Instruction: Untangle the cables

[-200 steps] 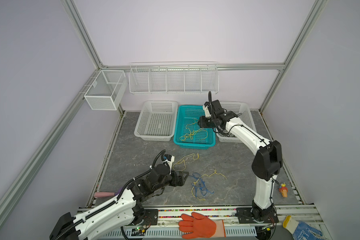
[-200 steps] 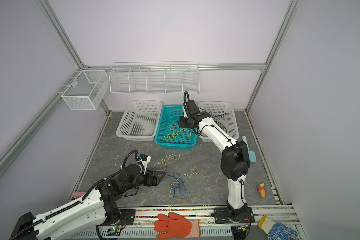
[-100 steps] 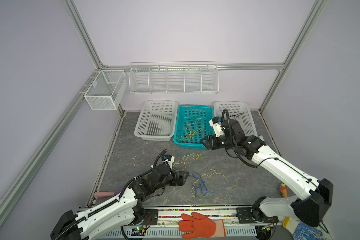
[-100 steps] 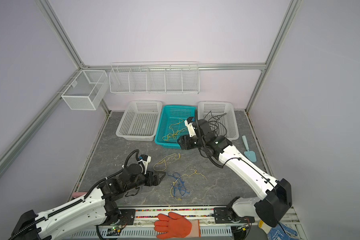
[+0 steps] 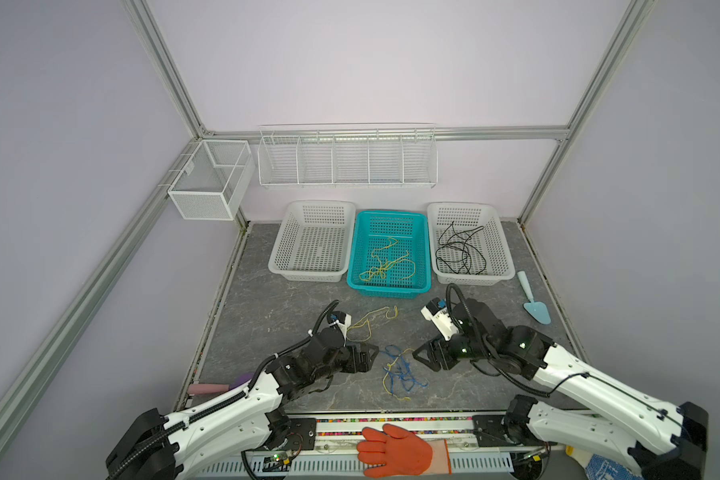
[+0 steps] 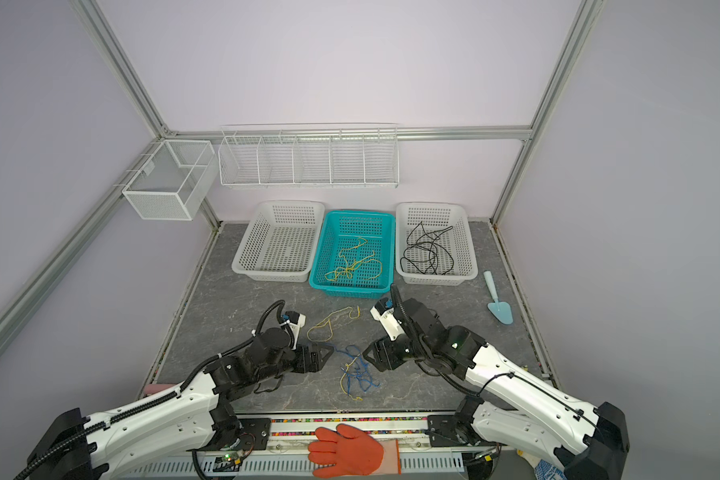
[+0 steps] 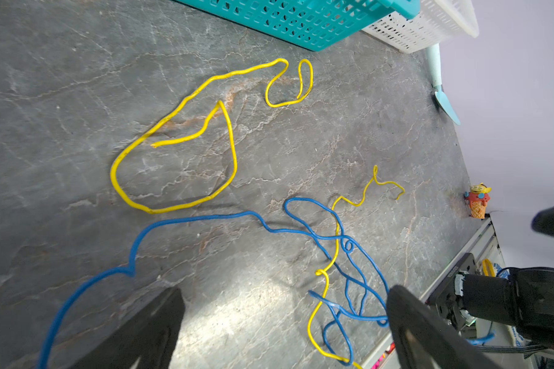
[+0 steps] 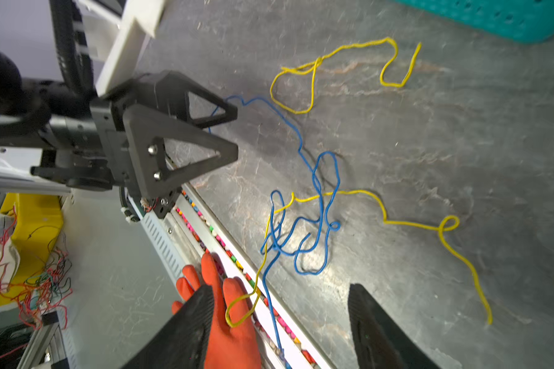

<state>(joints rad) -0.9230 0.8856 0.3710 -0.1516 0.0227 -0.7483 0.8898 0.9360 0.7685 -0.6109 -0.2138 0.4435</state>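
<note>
Progress of the untangling. Done, we judge: thin yellow wires [image 5: 385,262] lie in the teal plastic basket [image 5: 387,214], and thin black wires [image 5: 458,253] lie in the white plastic basket [image 5: 462,206]. Left to do: a knot of blue and yellow wires [image 5: 400,372] on the grey stone-patterned table [image 5: 267,299], between the fingertips of the left gripper [image 5: 374,355] and the right gripper [image 5: 417,356]. A loose yellow wire [image 5: 368,322] lies just beyond the left fingers. We see both pairs of fingers spread apart, holding nothing.

White baskets [image 5: 308,274] [image 5: 470,276]: 2. Teal basket [image 5: 387,289]: 1. Yellow cables [image 7: 173,208] [image 7: 386,182] near left gripper [image 5: 374,358] and right gripper [image 5: 422,359]: 2. Blue cable [image 7: 205,218] there: 1. Wire racks [image 5: 348,166] [image 5: 208,187]: 2. Glove [image 5: 395,451]: 1. Trowel [image 5: 535,303]: 1.
</note>
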